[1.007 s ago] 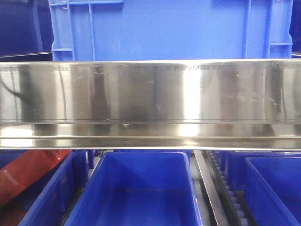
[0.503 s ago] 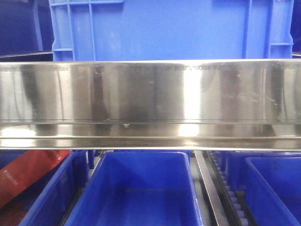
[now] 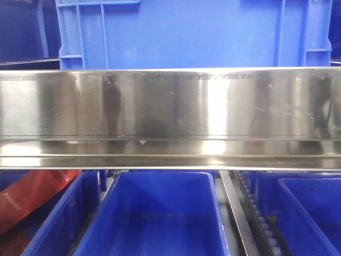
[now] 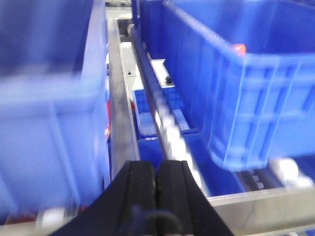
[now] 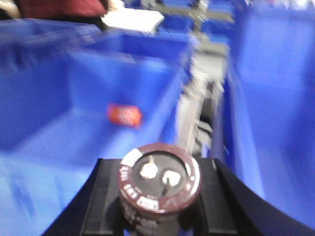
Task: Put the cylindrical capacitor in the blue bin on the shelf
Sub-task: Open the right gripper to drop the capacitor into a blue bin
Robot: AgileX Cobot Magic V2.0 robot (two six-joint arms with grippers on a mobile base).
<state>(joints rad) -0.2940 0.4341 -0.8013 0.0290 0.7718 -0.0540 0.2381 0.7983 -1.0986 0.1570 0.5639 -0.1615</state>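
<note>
Cylindrical capacitor [image 5: 160,184] upright between right gripper [image 5: 158,169] jaws, seemingly clamped; blurred blue bin [image 5: 49,88] beyond. Left gripper [image 4: 157,169] closed, empty.

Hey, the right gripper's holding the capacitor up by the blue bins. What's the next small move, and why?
Probably ease the right gripper forward and left, over the open bin, before releasing. Its fingers grip the capacitor. The bin's hollow lies ahead to the left, while the gap between bins lies straight ahead. Blur hides whether the capacitor already clears the rim.
</note>
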